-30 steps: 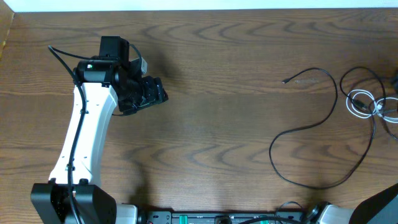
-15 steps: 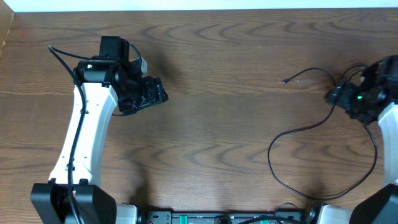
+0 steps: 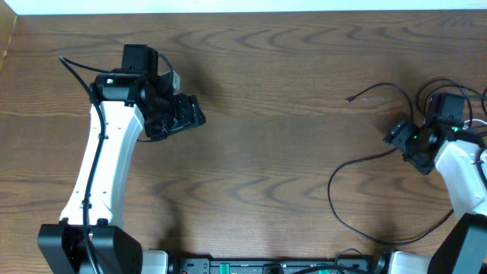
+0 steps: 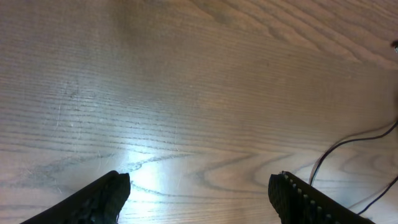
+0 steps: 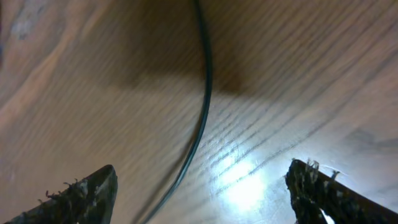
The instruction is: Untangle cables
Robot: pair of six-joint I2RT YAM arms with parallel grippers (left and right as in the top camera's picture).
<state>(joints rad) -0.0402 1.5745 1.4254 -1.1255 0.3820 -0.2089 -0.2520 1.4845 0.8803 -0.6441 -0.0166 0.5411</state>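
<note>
Seen from above, a thin black cable (image 3: pixel 332 195) curls in a wide loop across the right side of the brown wood-grain tabletop (image 3: pixel 281 160), with one small plug end lying free toward the far edge. The right claw (image 3: pixel 399 143) hovers over the loop's upper stretch, and the left claw (image 3: pixel 189 115) sits well apart on the left. The left wrist view shows its fingers (image 4: pixel 93 200) spread over bare wood, with cable strands at the right edge. In the right wrist view that claw's fingers (image 5: pixel 82 193) are also spread, and the black cable runs between them, unpinched.
</note>
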